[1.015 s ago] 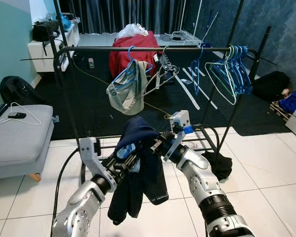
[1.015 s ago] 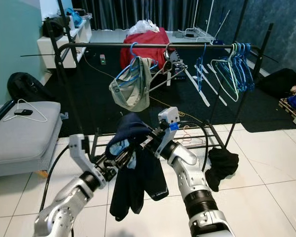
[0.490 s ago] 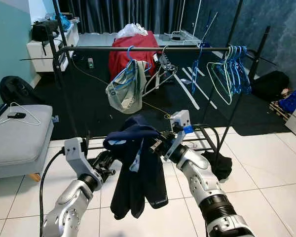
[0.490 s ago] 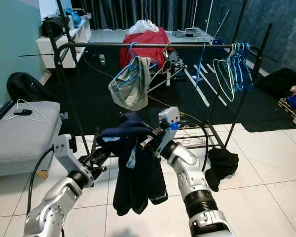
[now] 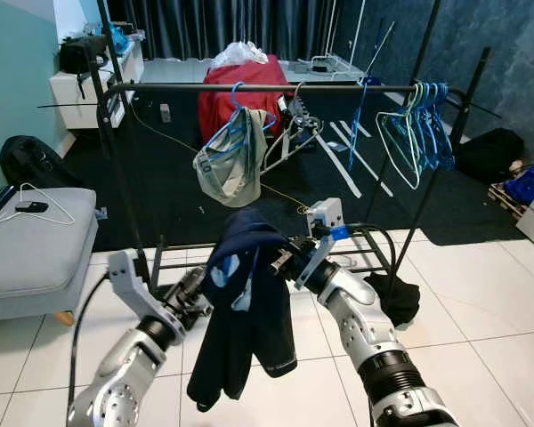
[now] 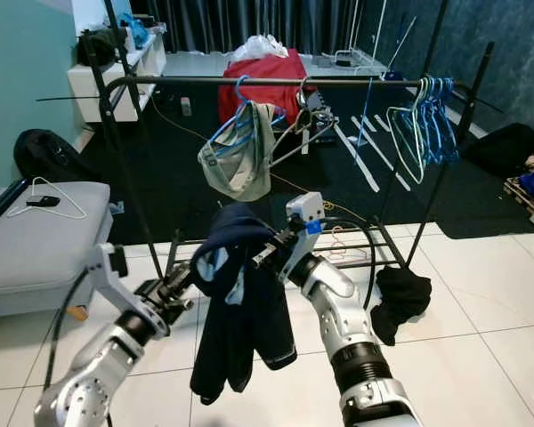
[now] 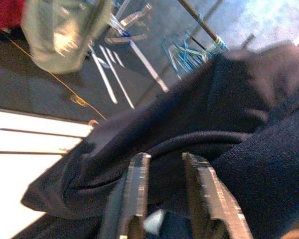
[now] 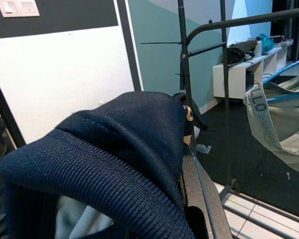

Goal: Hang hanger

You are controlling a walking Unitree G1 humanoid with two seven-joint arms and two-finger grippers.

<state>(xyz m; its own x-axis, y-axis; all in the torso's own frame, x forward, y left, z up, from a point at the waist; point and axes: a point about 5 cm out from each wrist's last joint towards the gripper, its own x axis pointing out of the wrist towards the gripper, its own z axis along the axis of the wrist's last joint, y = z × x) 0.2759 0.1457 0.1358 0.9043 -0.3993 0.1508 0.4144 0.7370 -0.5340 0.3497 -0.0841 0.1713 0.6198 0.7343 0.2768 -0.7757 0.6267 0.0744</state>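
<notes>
A dark navy garment [image 5: 249,311] on a hanger is held up at centre frame, below the clothes rail [image 5: 276,87] at 12 o'clock. The right tool [image 5: 282,261] is clamped at the garment's top; the hanger itself is mostly hidden by cloth. The left tool [image 5: 196,298] sits at 8 o'clock against the garment, fingers [image 7: 134,199] narrowly parted, grip not clear. Blue hangers [image 5: 423,124] hang at 2 o'clock.

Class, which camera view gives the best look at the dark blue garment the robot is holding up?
The left eye view: the dark blue garment hangs in full between both arms before the rack. The right eye view matches it. Both wrist views catch just close-up folds of fabric.
</notes>
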